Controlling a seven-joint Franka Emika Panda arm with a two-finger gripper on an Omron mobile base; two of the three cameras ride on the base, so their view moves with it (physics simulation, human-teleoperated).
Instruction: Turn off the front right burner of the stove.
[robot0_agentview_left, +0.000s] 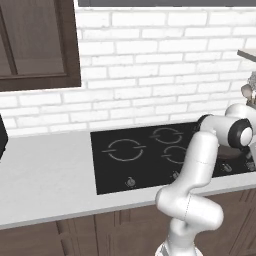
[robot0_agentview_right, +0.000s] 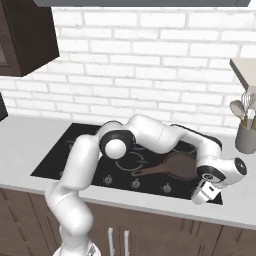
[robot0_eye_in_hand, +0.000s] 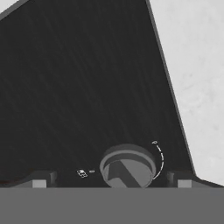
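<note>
The claw (robot0_eye_in_hand: 111, 179) is held low over the front right corner of the stove (robot0_agentview_right: 60, 155), with its two dark fingertips (robot0_eye_in_hand: 41, 179) spread wide apart, so it is open and nothing is held. A round grey knob (robot0_eye_in_hand: 127, 166) is seen right between the fingertips in the hand view, untouched by either one. A thin white curved mark is drawn on the black glass just beside the knob.

The front right burner (robot0_agentview_right: 186, 159) lies just behind the claw, farther from the front edge. It is mostly covered by a brown pan (robot0_agentview_right: 177, 165), whose handle points away from the claw toward the middle of the stove. More small knobs are lined up along the front edge, off to the claw's left. The pale counter (robot0_eye_in_hand: 197, 65) lies just to the claw's right, and a grey pot of cooking tools (robot0_agentview_right: 246, 132) is stood on it farther back.
</note>
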